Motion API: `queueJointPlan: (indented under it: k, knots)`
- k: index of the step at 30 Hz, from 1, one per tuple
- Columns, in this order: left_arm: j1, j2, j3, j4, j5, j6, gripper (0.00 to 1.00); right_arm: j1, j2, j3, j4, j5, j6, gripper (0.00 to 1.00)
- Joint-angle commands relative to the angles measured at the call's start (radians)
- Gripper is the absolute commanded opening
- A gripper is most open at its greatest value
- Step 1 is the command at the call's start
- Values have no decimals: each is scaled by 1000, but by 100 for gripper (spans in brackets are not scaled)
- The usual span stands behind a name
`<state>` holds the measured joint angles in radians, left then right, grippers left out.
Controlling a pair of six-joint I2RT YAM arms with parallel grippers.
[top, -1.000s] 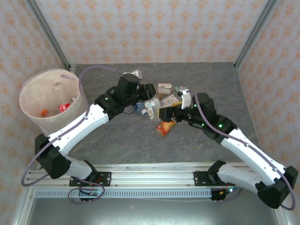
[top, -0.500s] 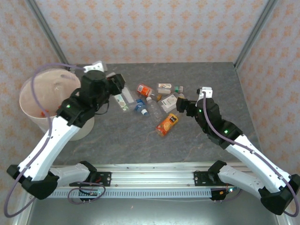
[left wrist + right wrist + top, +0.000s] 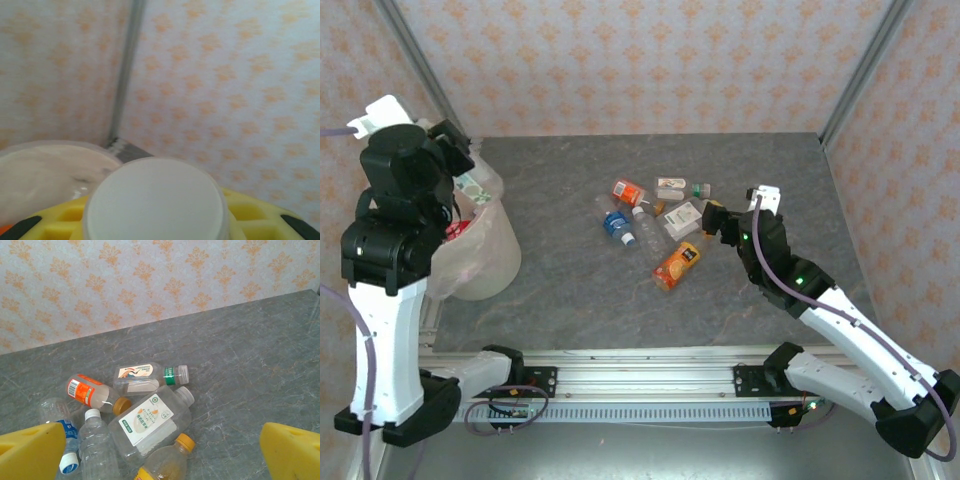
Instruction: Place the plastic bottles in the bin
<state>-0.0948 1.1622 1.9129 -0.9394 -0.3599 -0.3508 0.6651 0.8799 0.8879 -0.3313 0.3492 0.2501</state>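
left hand (image 3: pixel 460 168): pressed together on a clear bottle (image 3: pixel 155 200), whose pale round end is seen between the yellow fingers (image 3: pixel 260 220) in the wrist view. the bottle is held over the mouth of the bin (image 3: pixel 492 262), which stands directly below that hand. a red object (image 3: pixel 458 228) is seen inside the bin, too blurred to name.

right hand (image 3: pixel 713 218): spread wide, nothing pinched. six bottles are found on the tabletop (image 3: pixel 570 285) just ahead of and below it, all lying on their sides. closest to the hand lies an orange-capped bottle (image 3: pixel 164 465). just beyond it is a flat-sided bottle with a white label (image 3: pixel 150 422). to the hand's left are a ribbed clear bottle (image 3: pixel 97 447) and a blue-labelled one (image 3: pixel 62 427). farthest away are a red-labelled bottle (image 3: pixel 92 392) and a green-banded one (image 3: pixel 147 375).

handling, as judged: the bottles are taken to be light, thin-walled and smooth. they are expected to dent under pressure and to roll or skid if nudged. a hold across the middle of the body, at right angles to its length, is advised, as cap and neck are considered too narrow. the orange-capped bottle is judged the easiest next pick. whether it touches the flat-sided bottle cannot be told.
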Motion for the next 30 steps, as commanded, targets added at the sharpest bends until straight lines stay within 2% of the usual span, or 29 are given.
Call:
queueJointPlan:
  k: [1, 4, 8, 11, 14, 18, 19, 21, 23, 27, 30]
  knots:
    - [155, 69, 24, -118, 132, 43, 0, 5, -3, 8, -1, 34, -6, 99]
    - [335, 118, 28, -130, 352, 26, 0, 5, -7, 13, -23, 40, -4, 99]
    - [505, 203, 10, -153, 573, -2, 0, 4, -22, 0, -44, 58, 16, 99]
    - [577, 243, -36, -118, 688, -23, 0, 4, -33, -10, -48, 68, 22, 99]
    - [618, 268, -74, -89, 758, -37, 1, 4, -35, -14, -55, 81, 23, 99]
    - [631, 296, -92, -103, 754, -37, 10, 4, -34, -15, -59, 89, 21, 99]
    - [631, 303, -93, -111, 742, -38, 17, 4, -34, -17, -59, 88, 20, 99]
    - [631, 312, -102, -116, 736, -45, 36, 4, -34, -22, -53, 85, 19, 99]
    - [630, 321, -106, -115, 754, -54, 58, 4, -32, -26, -45, 82, 20, 99]
    - [631, 310, -118, -86, 782, -82, 76, 4, -31, -26, -40, 80, 25, 99]
    - [630, 274, -162, -38, 787, -114, 82, 4, -32, -30, -39, 80, 29, 99]
